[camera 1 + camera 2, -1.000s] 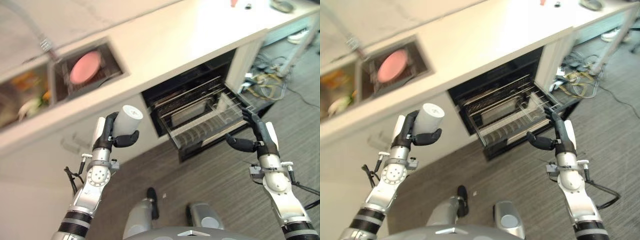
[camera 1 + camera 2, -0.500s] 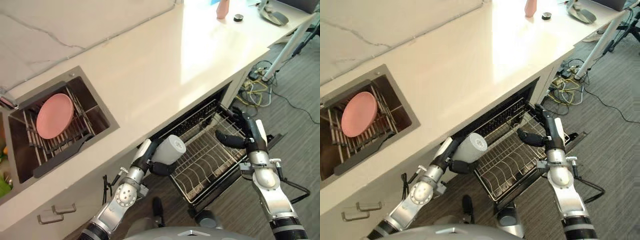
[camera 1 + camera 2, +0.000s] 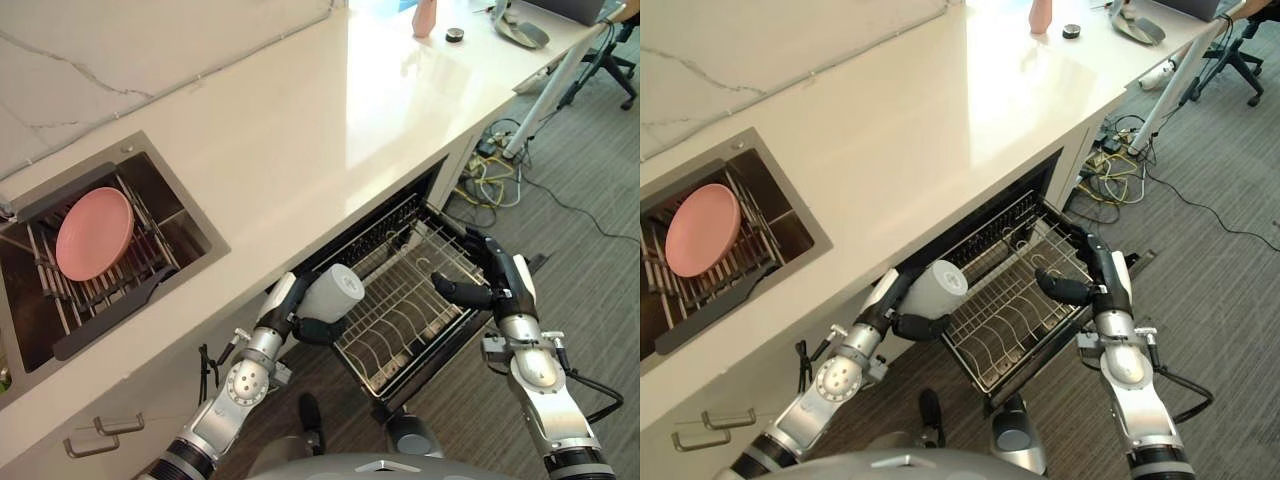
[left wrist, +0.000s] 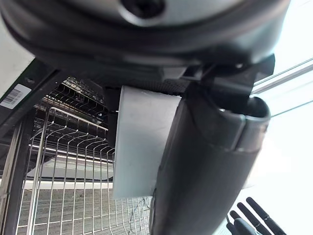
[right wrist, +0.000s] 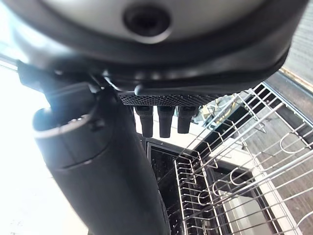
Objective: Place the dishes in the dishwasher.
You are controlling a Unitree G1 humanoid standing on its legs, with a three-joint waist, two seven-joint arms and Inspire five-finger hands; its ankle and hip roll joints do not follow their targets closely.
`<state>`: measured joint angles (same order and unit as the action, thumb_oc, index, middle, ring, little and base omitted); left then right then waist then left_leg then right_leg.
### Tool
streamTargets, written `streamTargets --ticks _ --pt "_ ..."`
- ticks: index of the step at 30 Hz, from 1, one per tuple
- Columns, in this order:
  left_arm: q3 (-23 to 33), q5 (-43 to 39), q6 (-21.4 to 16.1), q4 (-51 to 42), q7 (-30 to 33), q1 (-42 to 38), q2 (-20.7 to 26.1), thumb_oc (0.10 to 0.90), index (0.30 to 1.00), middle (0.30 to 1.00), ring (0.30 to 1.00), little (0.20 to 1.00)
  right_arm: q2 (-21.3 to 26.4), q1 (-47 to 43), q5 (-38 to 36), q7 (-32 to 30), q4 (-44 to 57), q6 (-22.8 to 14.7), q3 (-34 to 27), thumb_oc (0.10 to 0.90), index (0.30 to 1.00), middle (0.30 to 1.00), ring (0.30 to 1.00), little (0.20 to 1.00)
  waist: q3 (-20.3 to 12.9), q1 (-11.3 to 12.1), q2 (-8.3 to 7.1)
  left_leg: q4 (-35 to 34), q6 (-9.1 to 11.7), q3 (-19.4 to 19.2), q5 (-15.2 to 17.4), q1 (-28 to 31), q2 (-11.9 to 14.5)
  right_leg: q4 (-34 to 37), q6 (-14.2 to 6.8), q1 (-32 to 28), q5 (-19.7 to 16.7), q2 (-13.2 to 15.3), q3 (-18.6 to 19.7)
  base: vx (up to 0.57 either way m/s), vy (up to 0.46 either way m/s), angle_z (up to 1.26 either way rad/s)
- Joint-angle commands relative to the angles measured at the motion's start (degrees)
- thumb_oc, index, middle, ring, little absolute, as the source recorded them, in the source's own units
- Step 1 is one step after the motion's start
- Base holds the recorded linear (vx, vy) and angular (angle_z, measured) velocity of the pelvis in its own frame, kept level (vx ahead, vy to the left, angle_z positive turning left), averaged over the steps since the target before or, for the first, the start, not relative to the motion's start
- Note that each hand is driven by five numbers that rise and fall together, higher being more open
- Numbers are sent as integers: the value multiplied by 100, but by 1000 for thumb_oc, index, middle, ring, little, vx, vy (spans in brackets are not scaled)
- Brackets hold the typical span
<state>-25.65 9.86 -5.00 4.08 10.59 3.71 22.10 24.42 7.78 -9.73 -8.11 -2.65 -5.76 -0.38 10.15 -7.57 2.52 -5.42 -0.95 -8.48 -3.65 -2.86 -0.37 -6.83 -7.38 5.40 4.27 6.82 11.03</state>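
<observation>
The left hand (image 3: pixel 300 325) holds a white cup (image 3: pixel 334 293), with the fingers and thumb curled round its side wall; the left wrist view confirms the cup wall (image 4: pixel 142 142) pressed between the thumb and the palm. The cup lies tilted on its side in the grasp, its closed base turned toward the pulled-out wire rack (image 3: pixel 400 320) of the dishwasher (image 3: pixel 375 235), and it hangs just over the rack's near left corner without touching the wires. The right hand (image 3: pixel 490 280) hovers at the rack's right edge with fingers straight and relaxed, holding nothing; the thumb points toward the rack. A pink plate (image 3: pixel 93 233) stands on edge in the drying rack inside the sink (image 3: pixel 175 195), well apart from both hands. The cup appears rigid, smooth and light, probably ceramic or hard plastic, so it is judged slippery under dark finger pads and liable to chip if it drops onto the wires. The wrap round the mid-wall is the sound grip; a pinch at the rim gives less control. The plate is judged stiff, thin and breakable; the exposed upper rim is the place to take hold, with the thumb on one face and fingers on the other. The rack wires are stiff and springy, so the cup is best lowered between the tines rather than released above them.
</observation>
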Motion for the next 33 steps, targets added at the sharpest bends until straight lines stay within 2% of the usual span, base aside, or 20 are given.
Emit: streamTargets --ticks 1,2,4,5,8,10,13,15,19,20,21,22,23,24,25,26,27,28,31,33 --pt "1753 -257 -487 -335 811 -1580 457 400 300 300 300 300 -120 -484 -606 118 357 -716 -158 800 900 900 900 900 -237 105 -405 69 132 -158 640 403 -126 154 -528 309 -1305 329 10 -144 -42 -7" --pt "1773 -284 -488 -344 841 -1615 503 400 300 300 300 300 -130 -561 -685 124 371 -747 -115 800 900 900 900 900 -204 153 -395 55 151 -258 599 288 -39 101 -478 469 -1270 284 -294 -193 -24 -16" --pt "1818 -299 -491 -385 918 -1655 559 400 300 300 300 300 -165 -663 -822 121 431 -815 -57 800 900 900 900 900 -189 225 -308 42 190 -431 459 54 103 -116 -374 455 -897 287 -1067 -184 18 -70" --pt "1787 -304 -500 -370 938 -1700 536 400 300 300 300 300 -166 -688 -860 104 455 -854 -37 800 900 900 900 900 -180 228 -289 43 192 -472 394 -20 134 -348 -328 368 -694 259 -1183 -165 17 -79" --pt "1739 -288 -508 -271 995 -1802 481 400 300 300 300 300 -157 -700 -909 101 528 -894 2 800 900 900 900 900 -238 345 -307 98 148 -467 330 -161 120 -808 -213 -95 -215 152 -947 -152 -45 -3" --pt "1736 -252 -473 -225 955 -1730 459 400 300 300 300 300 -160 -694 -835 55 514 -862 9 800 900 900 900 900 -392 537 -430 255 148 -469 360 -295 34 -537 -195 -707 -21 156 -888 -112 -144 -6" --pt "1781 -243 -452 -206 887 -1530 383 400 300 300 300 300 -203 -523 -844 154 537 -780 12 800 900 900 900 900 -454 561 -534 574 192 -427 320 -458 33 -230 -69 -703 151 -193 -441 -133 -191 3" --pt "1788 -262 -456 -171 870 -1480 321 400 300 300 300 300 -192 -455 -849 133 533 -777 -27 800 900 900 900 900 -408 597 -506 815 265 -330 236 -668 47 -49 104 -844 399 -349 -436 -125 -128 66" --pt "1789 -262 -456 -172 869 -1479 321 400 300 300 300 300 -191 -455 -849 133 533 -777 -26 800 900 900 900 900 -411 587 -504 823 265 -321 239 -676 47 -48 104 -844 399 -350 -445 -61 -26 42" --pt "1806 -296 -443 -123 955 -1498 260 400 300 300 300 300 -130 -478 -833 47 445 -742 -14 800 900 900 900 900 -272 631 -496 1080 479 -66 135 -882 49 -9 239 -853 525 -419 -456 -212 -73 -5" --pt "1809 -296 -443 -122 956 -1506 257 400 300 300 300 300 -126 -489 -834 46 440 -744 -13 800 900 900 900 900 -276 619 -476 1090 486 -47 115 -916 69 -5 248 -831 499 -443 -469 -391 -62 12" --pt "1860 -282 -403 -99 1031 -1481 224 400 300 300 300 300 -104 -513 -852 58 404 -702 23 800 900 900 900 900 -212 656 -454 1187 662 448 112 -997 -18 -35 269 -714 444 -431 -471 -533 132 40" --pt "1816 -177 -405 -22 1168 -1528 138 400 300 300 300 300 -67 -481 -1088 116 368 -733 44 800 900 900 900 900 -228 432 -532 1282 593 487 406 -661 413 -32 168 -393 157 -112 -696 -555 176 35" --pt "1817 -162 -429 -45 1151 -1481 139 400 300 300 300 300 -49 -399 -1131 131 393 -741 7 800 900 900 900 900 -270 370 -520 1278 576 365 473 -468 593 -1 151 -365 163 -48 -776 -453 293 65" --pt "1794 -155 -449 -52 1133 -1461 182 400 300 300 300 300 -9 -272 -1218 156 422 -774 -71 800 900 900 900 900 -378 215 -456 1229 596 208 458 -35 948 -28 125 -226 180 44 -889 -106 161 90" --pt "1792 -155 -450 -52 1133 -1453 178 400 300 300 300 300 -4 -260 -1220 157 428 -772 -70 800 900 900 900 900 -367 212 -445 1203 608 211 461 6 961 -42 133 -250 199 30 -896 -71 207 107" --pt "1782 -171 -455 -67 1090 -1445 193 400 300 300 300 300 -24 -172 -1243 182 482 -763 -142 800 900 900 900 900 -442 128 -366 1068 657 201 439 236 1080 -58 114 -220 245 41 -940 15 222 76" --pt "1701 -185 -446 -55 1005 -1447 164 400 300 300 300 300 -110 -7 -1474 354 587 -786 -269 800 900 900 900 900 -520 -9 -255 591 795 157 395 437 1169 -106 74 -281 304 64 -1061 9 324 39" --pt "1555 -413 -446 94 868 -1524 65 400 300 300 300 300 -218 6 -1654 324 616 -802 -382 800 900 900 900 900 -580 -105 -205 212 932 -11 335 553 1167 -47 -16 -330 255 142 -1136 1 191 47" --pt "1494 -563 -443 165 763 -1549 62 400 300 300 300 300 -282 -95 -1713 338 627 -781 -348 800 900 900 900 900 -601 -119 -226 92 893 -25 410 638 1039 24 -113 -314 71 212 -1064 -6 239 26"
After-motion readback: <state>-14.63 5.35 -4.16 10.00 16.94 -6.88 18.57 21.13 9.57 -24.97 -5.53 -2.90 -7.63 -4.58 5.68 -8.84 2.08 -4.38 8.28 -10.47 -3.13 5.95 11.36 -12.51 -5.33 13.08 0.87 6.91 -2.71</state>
